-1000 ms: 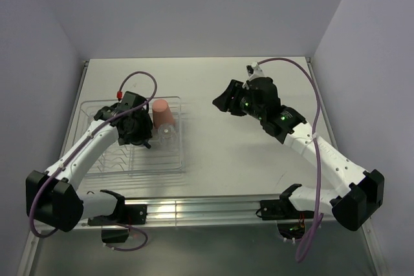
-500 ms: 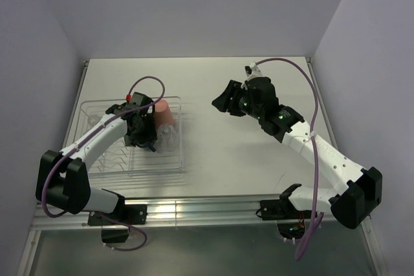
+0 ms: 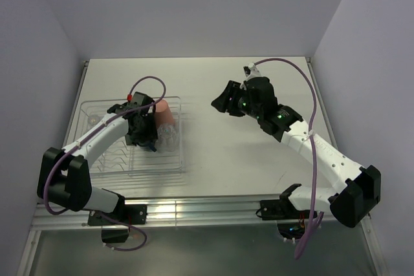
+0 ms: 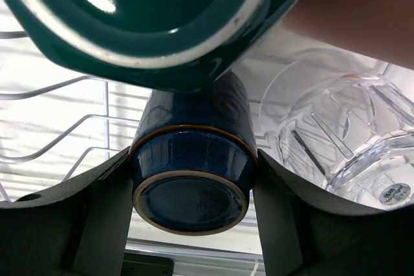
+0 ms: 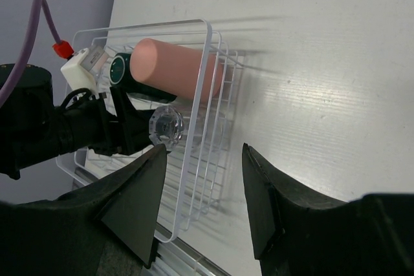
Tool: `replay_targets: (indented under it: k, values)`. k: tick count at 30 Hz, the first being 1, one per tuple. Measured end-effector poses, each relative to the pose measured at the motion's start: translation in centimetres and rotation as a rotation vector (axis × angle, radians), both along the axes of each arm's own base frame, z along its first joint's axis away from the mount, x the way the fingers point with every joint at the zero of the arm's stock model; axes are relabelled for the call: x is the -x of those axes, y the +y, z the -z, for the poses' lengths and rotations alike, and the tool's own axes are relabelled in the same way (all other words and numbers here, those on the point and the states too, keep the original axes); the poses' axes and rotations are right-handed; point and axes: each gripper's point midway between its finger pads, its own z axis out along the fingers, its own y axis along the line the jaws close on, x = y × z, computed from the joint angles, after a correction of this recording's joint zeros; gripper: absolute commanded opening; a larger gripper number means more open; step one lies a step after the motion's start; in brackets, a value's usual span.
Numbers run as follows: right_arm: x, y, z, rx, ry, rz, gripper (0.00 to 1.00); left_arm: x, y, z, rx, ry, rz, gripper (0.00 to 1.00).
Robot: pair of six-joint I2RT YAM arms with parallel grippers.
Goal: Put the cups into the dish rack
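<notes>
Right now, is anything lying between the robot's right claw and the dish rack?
No. In the overhead view, the strip of table between the right gripper and the dish rack is bare.

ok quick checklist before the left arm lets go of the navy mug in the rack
1. left gripper fingers on both sides of navy mug: ok
2. mug over the dish rack: ok
3. mug resting on the ribs: cannot tell
4. clear glass apart from mug: ok, a finger sits between them
5. clear of teal mug: cannot tell, they overlap in the wrist view
6. right gripper open, empty, off the rack: ok
</notes>
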Motion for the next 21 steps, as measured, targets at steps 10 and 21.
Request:
replay_targets:
  k: [10,21]
  values:
    - [0.14,0.2,0.08,-0.004,0.006,-0.013,0.58,-0.32,-0.1,0.06,0.003,-0.009,-0.001,0.69]
    - [0.06,0.33,0.47,0.001,0.016,-0.016,0.58,-0.42,-0.11,0.4,0.002,-0.014,-0.002,0.75]
